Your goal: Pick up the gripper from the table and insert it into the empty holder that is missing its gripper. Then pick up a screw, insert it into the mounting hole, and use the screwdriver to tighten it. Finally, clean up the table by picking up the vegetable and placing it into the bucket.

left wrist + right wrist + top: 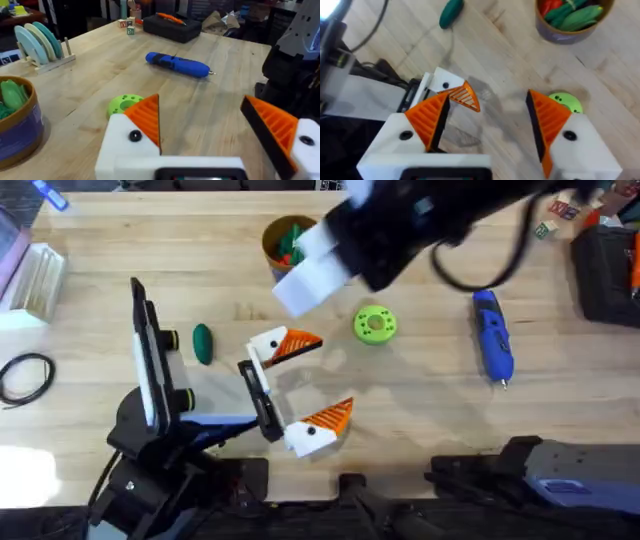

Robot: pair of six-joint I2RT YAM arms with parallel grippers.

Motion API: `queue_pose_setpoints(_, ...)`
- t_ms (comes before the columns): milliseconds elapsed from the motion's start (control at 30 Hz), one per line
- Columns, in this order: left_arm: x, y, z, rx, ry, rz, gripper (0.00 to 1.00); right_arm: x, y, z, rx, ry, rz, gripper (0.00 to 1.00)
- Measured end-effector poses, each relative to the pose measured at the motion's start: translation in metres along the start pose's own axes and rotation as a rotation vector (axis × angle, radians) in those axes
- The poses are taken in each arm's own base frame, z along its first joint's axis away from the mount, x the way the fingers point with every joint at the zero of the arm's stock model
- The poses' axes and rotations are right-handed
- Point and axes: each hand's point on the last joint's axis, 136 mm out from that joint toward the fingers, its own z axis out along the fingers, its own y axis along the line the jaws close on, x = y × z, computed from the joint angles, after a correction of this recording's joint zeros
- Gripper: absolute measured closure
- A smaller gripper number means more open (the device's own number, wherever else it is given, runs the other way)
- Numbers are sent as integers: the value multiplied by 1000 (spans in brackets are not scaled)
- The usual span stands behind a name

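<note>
Both claws stand wide and hold nothing: left gripper [300,385] low on the table, right gripper [487,125] above it.

1. The left arm lies low over the table, reaching toward the middle. The left gripper [305,380] has its white fingers with orange pads [146,118] spread wide apart.
2. The right arm rises high under the camera. The right gripper [485,125] points down, its fingers parted and empty.
</note>
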Motion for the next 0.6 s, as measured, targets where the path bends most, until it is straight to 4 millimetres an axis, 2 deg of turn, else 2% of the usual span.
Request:
queue_pose_setpoints(133, 0, 0, 0, 0, 0, 0, 16, 6, -13, -26, -50, -57, 69, 81)
queue_pose_setpoints(300, 0, 0, 0, 0, 0, 0, 15, 35, -21, -30, -106, -49, 140, 80)
queue_pose_setpoints(400, 0, 0, 0, 0, 0, 0, 15, 51, -19, -36, -130, -63, 159, 80)
queue_pose_setpoints(567, 0, 0, 0, 0, 0, 0, 10, 78, -2, -64, -173, -135, 142, 79)
queue_pose_setpoints(600, 0, 0, 0, 0, 0, 0, 37, 84, 1, -69, -181, -142, 138, 80)
